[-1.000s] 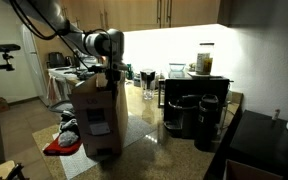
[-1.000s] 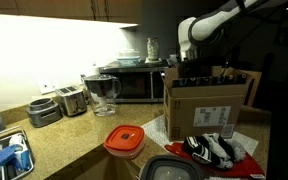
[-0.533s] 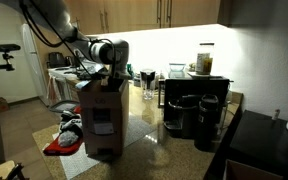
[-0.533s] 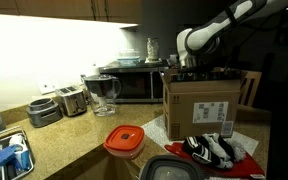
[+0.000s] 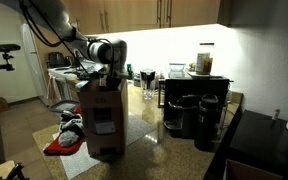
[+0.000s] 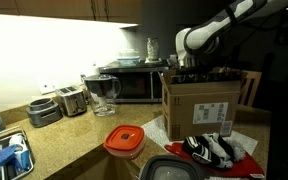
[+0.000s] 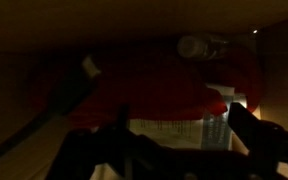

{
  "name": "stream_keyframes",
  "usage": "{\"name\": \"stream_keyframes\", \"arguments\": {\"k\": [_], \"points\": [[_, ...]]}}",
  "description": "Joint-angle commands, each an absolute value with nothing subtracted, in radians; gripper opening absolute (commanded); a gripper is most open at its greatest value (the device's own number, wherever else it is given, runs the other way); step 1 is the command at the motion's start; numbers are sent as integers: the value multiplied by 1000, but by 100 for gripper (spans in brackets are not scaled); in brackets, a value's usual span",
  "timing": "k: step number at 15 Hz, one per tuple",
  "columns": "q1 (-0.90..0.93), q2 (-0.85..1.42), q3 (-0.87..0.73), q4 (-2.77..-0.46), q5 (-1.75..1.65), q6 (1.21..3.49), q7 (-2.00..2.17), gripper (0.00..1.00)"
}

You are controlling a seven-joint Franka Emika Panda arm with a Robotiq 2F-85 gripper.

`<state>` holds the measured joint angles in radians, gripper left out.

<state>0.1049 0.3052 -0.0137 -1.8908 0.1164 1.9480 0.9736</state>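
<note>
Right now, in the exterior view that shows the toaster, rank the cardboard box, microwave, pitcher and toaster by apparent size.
Largest to smallest:
1. cardboard box, the nearest of the four to the camera
2. microwave, partly hidden behind the box and pitcher
3. pitcher
4. toaster, somewhat smaller than the pitcher

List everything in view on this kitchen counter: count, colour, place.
counter: one, speckled tan, along the wall
cardboard box: one, brown, on the counter, top open
red item: one, inside the box, too dark to identify
microwave: one, dark, at the back wall
pitcher: one, clear, before the microwave
toaster: one, silver, beside the pitcher
lidded container: one, red lid, near the counter's front edge
coffee maker: one, black, beside the box
robot arm: one, white, reaching over the box
pincer: one, dark, jaws apart, down inside the box
</note>
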Motion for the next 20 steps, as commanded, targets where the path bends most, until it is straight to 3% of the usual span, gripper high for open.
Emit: {"name": "stream_keyframes", "arguments": {"k": [1,20], "points": [[124,323,0,-1909,121,1980,1007,100],[190,284,3,-1984,-18,2065,1085,100]]}}
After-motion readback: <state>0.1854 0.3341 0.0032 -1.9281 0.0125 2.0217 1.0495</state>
